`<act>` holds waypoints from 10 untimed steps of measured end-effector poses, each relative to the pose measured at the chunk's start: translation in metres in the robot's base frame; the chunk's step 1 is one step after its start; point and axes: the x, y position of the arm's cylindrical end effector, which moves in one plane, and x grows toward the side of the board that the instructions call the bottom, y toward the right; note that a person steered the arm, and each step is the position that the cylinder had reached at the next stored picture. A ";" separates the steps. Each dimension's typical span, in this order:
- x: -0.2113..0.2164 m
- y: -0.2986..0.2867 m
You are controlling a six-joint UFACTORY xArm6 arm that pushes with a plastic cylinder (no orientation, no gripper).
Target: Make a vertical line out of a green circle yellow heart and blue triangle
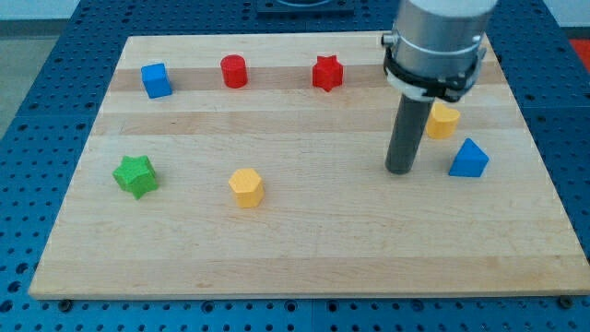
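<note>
On the tabletop (304,249) seven blocks are counted: two blue, two red, two yellow, one green; no pincer's fitted, nothing held, tip (399,170) parked beside the blue triangle (469,159).

Small yellow heart-shaped block (442,120): on the wooden tabltop at the view's right, partly hidden behind the dark rod, upright. Small blue triangular block (469,159): just below and right of it, near but apart, point up. No green circular block made out; the only green block in view is star-shaped.

Wooden board (304,249), blue perforated table (55,111)
</note>
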 end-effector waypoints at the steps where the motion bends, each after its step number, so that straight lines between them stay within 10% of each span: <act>1: 0.000 0.006; 10: -0.090 0.061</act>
